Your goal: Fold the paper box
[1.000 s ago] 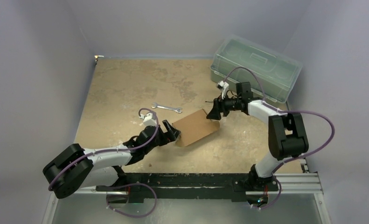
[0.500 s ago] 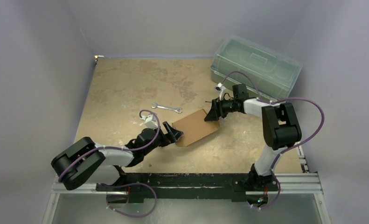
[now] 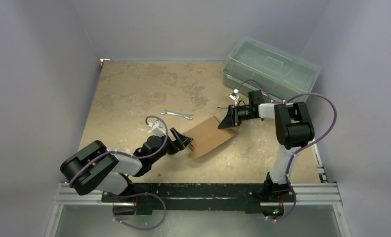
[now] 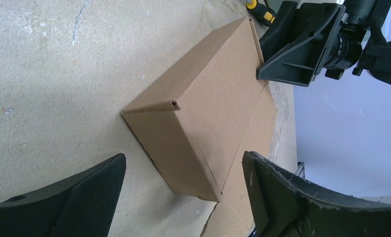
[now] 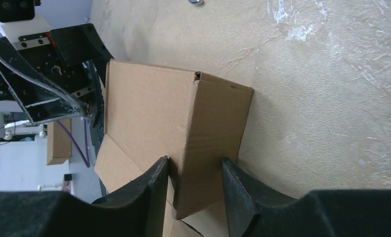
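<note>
Movement comes from the right gripper [image 5: 194,162], narrowing around an end wall of the paper box [image 3: 209,136]; whether it grips yet is unclear. The left gripper [image 4: 183,160] gapes wide, not touching.

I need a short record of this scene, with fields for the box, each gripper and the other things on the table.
paper box: brown cardboard, partly folded, lying on the table
left gripper: open, facing the box's near-left end
right gripper: jaws astride the box's far-right end; grip unclear
other things: wrench, lidded plastic bin
</note>
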Available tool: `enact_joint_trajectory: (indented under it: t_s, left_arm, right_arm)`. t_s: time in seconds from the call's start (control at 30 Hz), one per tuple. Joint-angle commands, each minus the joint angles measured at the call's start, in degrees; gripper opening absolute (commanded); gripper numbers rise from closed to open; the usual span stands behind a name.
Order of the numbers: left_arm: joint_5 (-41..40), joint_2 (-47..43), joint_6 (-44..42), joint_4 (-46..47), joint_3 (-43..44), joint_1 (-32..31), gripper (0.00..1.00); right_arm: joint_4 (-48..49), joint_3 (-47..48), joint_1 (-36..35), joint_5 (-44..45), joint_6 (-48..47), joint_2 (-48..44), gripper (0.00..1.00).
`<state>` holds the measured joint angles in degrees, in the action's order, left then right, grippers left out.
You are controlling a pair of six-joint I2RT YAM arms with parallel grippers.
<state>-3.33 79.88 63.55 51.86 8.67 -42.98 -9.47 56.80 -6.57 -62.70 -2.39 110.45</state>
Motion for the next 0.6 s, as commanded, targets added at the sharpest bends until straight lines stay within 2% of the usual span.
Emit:
enact_joint_trajectory:
  t_s: [0.0,0.37,0.5,0.57]
  left_arm:
    - [0.85,0.83,1.55,5.72,-1.18,0.65,0.87]
    - [2.69,7.82,4.49,16.57,-2.05,0.69,0.89]
    - [3.73,11.77,5.99,22.45,-2.51,0.65,0.99]
    - [5.11,13.14,6.14,23.53,-2.2,0.7,0.99]
  right_arm:
    - [-2.28,0.37,0.83,1.06,0.95,0.68,0.41]
    - [-1.43,-0.02,3.32,-1.9,3.93,2.94,0.39]
    - [-1.25,-0.1,3.99,-2.74,4.51,3.82,0.38]
    - [-1.25,-0.18,4.25,-2.85,4.63,4.42,0.38]
